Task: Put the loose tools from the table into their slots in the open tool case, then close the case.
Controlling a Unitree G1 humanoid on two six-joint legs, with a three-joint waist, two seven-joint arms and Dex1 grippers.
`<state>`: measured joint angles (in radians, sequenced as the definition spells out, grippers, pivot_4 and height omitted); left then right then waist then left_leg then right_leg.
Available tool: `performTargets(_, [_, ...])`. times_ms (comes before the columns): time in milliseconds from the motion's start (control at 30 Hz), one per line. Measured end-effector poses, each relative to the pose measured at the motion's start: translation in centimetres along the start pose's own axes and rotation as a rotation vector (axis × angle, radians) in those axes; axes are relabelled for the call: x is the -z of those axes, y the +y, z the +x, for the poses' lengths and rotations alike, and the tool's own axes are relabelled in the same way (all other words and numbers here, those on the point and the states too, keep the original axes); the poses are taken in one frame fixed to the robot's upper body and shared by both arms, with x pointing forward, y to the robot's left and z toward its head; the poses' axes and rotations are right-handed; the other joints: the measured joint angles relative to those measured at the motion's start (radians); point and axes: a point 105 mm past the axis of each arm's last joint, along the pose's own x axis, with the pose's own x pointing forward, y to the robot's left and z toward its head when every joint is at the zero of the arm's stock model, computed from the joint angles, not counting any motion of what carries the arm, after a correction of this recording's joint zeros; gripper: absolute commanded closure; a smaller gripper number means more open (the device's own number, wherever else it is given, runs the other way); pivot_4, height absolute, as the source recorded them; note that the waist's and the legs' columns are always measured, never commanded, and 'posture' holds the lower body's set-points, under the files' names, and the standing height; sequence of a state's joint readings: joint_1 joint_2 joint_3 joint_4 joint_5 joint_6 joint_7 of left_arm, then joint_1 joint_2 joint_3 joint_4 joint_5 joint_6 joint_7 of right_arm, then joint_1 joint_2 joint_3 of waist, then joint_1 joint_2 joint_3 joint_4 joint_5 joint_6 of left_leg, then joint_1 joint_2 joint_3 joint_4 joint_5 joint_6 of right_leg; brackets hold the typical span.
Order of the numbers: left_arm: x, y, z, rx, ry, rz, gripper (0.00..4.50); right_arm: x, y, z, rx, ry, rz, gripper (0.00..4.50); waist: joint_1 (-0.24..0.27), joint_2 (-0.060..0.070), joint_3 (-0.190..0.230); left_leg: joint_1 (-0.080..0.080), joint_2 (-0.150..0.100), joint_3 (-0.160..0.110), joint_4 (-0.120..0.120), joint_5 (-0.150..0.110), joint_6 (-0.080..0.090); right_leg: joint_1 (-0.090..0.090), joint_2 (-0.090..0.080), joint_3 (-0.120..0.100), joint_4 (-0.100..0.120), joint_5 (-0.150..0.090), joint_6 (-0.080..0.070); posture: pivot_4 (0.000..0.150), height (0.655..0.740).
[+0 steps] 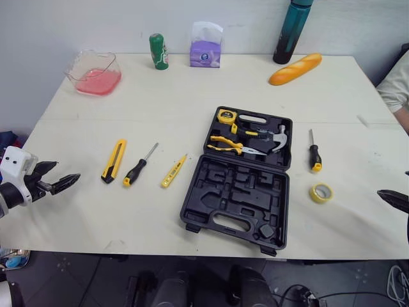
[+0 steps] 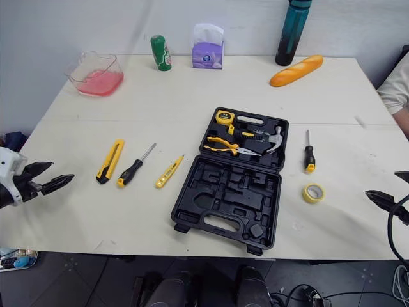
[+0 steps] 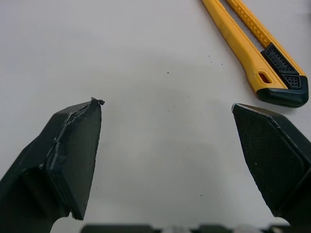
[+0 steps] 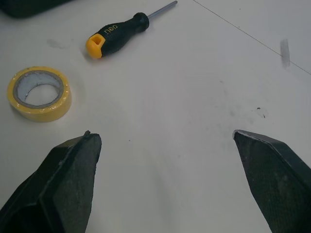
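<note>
The left end effector [image 1: 68, 170] sits at the near left edge of the surface [image 1: 179, 89]. Its two black fingers are spread wide with nothing between them but bare tabletop. The black-capped end of the yellow utility knife [image 1: 114, 160] lies just beyond one fingertip, not touching it. The right end effector [image 4: 166, 135] is at the near right edge, equally wide apart and empty. The yellow tape roll [image 4: 39, 93] and the right-hand screwdriver [image 4: 119, 33] lie a little beyond it, well clear of the fingers.

The black tool case [image 1: 236, 192] lies open near the middle of the surface. Its far half holds a tape measure [image 1: 225, 116], pliers [image 1: 227, 144] and a hammer [image 1: 275, 137], and the moulded slots in its near half are bare. To the left of the case, from left to right, lie the knife, a black-and-yellow screwdriver [image 1: 139, 165] and a yellow tester pen [image 1: 174, 171]. They are set apart from one another.

Along the far edge stand a pink container [image 1: 96, 71], a green can [image 1: 158, 51], a purple tissue pack [image 1: 206, 48], a teal bottle [image 1: 293, 29] and a bread loaf [image 1: 295, 68].
</note>
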<state>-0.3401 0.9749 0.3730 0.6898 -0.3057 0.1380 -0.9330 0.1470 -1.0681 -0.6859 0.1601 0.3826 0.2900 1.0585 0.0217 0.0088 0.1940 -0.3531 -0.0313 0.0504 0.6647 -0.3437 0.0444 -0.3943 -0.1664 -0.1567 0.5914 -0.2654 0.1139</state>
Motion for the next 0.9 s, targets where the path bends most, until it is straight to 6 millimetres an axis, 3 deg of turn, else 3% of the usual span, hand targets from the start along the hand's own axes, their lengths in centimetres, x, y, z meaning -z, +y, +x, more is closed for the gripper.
performTargets(533, [0.3, 0.1, 0.0, -0.012, 0.016, -0.029, 0.02, -0.6, -0.6, 0.1, 0.025, -0.026, -0.004, 0.0, 0.0, 0.0, 0.0, 0.0, 0.0, 0.0, 0.0, 0.0, 0.0, 0.0, 0.001, 0.0, 0.0, 0.0, 0.0, 0.15, 0.7314])
performTargets(733, [-0.5, 0.1, 0.3, 0.0, -0.002, -0.034, 0.02, -1.0, -0.8, 0.6, 0.027, -0.044, 0.0, 0.0, 0.0, 0.0, 0.0, 0.0, 0.0, 0.0, 0.001, 0.0, 0.0, 0.0, 0.001, 0.0, 0.001, 0.0, 0.0, 0.15, 0.7314])
performTargets(900, [-1.9, -1.8, 0.6, 0.094, -0.006, -0.002, 0.02, -1.5, -0.7, 0.8, 0.024, -0.044, 0.016, 0.0, 0.0, 0.0, 0.0, -0.001, 0.0, 0.0, 0.001, 0.0, 0.001, 0.0, 0.0, 0.0, 0.0, 0.0, 0.0, 0.15, 0.7314])
